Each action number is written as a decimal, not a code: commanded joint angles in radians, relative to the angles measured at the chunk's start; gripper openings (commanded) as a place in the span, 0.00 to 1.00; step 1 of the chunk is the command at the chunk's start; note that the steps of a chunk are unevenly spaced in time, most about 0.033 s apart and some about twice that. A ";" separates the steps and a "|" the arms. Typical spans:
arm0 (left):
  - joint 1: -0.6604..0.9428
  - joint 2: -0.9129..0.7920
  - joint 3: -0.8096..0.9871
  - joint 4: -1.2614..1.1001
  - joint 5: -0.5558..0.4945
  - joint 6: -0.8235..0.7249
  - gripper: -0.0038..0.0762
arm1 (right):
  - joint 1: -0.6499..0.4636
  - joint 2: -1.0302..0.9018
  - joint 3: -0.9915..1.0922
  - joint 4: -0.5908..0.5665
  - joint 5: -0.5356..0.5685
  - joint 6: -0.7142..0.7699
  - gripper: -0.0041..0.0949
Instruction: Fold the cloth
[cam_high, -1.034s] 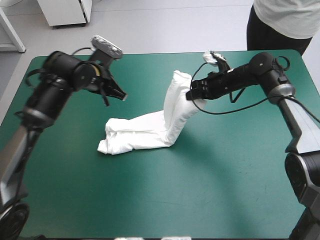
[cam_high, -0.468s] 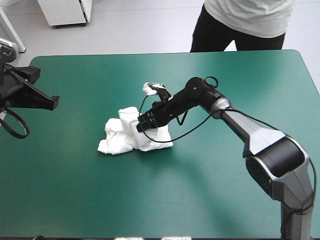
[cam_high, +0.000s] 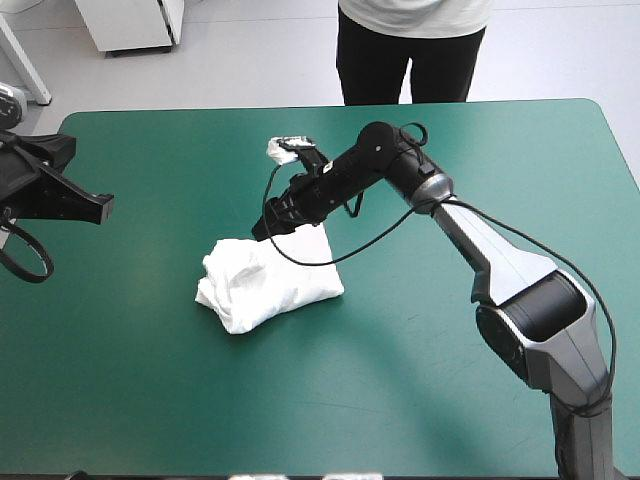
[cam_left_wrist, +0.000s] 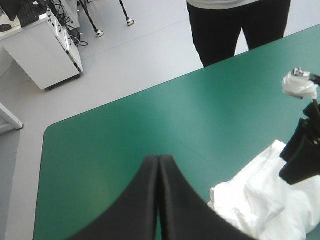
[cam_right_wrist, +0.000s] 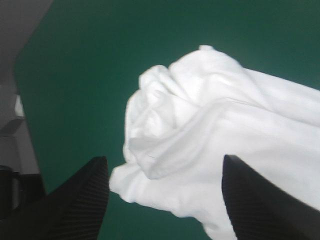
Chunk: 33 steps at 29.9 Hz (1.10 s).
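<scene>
**Item:** T-shirt, white, lumpy folded bundle.
**Location:** teal-green table, just off centre toward 9 o'clock.
**Handling (judged):** light, limp, no stiffness. Layers likely to slide or spring open if dragged.
**Best hold:** straight edge at 3 o'clock side, pinching all layers.
**Right gripper****:** fingers wide apart, empty, over bundle's 12 o'clock edge.
**Left gripper****:** fingers pressed together, empty, at table's 9 o'clock edge, well apart from bundle.

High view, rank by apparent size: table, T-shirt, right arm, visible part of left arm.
1. table
2. right arm
3. T-shirt and left arm: they look about alike. The left arm is cut off at the picture's edge, so I leave them unranked.
</scene>
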 joint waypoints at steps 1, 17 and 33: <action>0.001 -0.017 -0.024 -0.004 -0.039 -0.007 0.04 | -0.054 -0.077 -0.089 -0.126 0.058 0.115 0.66; 0.001 -0.017 -0.024 -0.076 -0.049 -0.007 0.04 | -0.131 -0.158 0.055 -0.356 0.055 0.185 0.66; 0.001 -0.015 -0.024 -0.066 -0.056 -0.007 0.04 | -0.105 0.057 0.089 -0.122 0.048 0.091 0.66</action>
